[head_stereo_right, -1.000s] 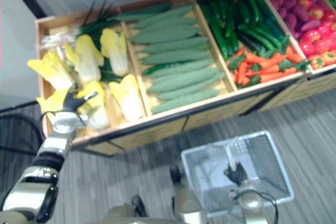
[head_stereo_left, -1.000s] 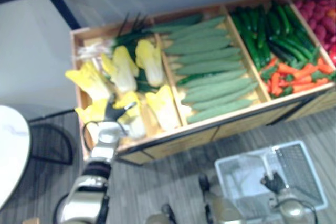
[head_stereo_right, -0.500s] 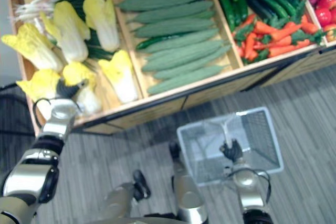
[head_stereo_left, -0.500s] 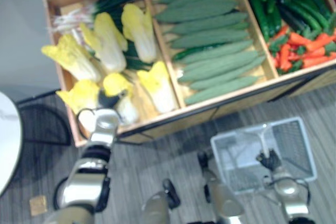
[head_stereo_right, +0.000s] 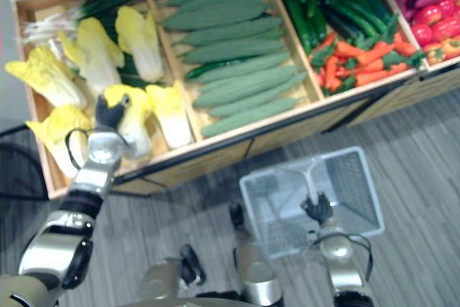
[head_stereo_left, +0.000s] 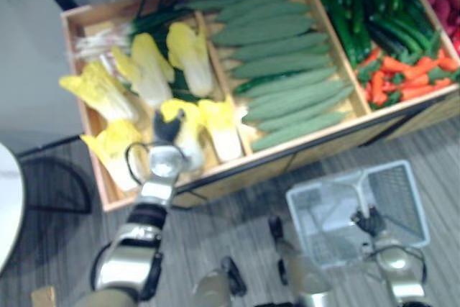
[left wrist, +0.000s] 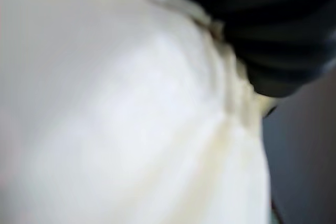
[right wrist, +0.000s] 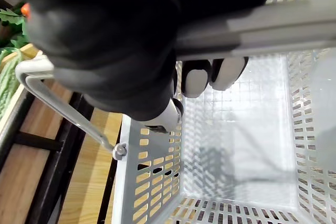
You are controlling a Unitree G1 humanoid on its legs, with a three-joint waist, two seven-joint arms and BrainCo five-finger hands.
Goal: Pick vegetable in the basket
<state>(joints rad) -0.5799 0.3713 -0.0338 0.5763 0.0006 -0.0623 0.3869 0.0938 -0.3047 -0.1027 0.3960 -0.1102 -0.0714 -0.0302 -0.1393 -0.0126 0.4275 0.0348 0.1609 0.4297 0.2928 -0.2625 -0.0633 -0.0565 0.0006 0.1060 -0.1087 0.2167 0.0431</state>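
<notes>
**Left hand on a cabbage in the crate; right hand on the basket handle**

Cabbage (head_stereo_right: pixel 138 131) in the left compartment of the wooden crate (head_stereo_right: pixel 215 159), near the front rim, touching the left hand (head_stereo_right: pixel 111 111). Hand laid over the cabbage's left flank and yellow leafy end, wrist toward the front rim. Long axis from front to back of the crate, tilted a little. Yellow leafy end pointing away from the robot, pale stalk end toward the front rim. Other cabbages (head_stereo_left: pixel 151 73) around it in the same compartment, one just beside it on the right. Long green gourds (head_stereo_left: pixel 287 70) in the middle compartment; dark cucumbers (head_stereo_left: pixel 366 19) and carrots (head_stereo_left: pixel 413 84) farther right.

From the head: the whole length of the cabbage and its neighbours, with the left fingers too blurred to read. From the left wrist: a pale cabbage surface pressed close against the hand, fingers hidden. Grasp not to be told, whether closed or loose.

From the right wrist: right hand (right wrist: pixel 121 40) with fingers (right wrist: pixel 195 80) curled round the handle (right wrist: pixel 294 24) of the white basket (right wrist: pixel 152 182). From the head: basket in front of the crate on the robot's right, well apart from the cabbage.
</notes>
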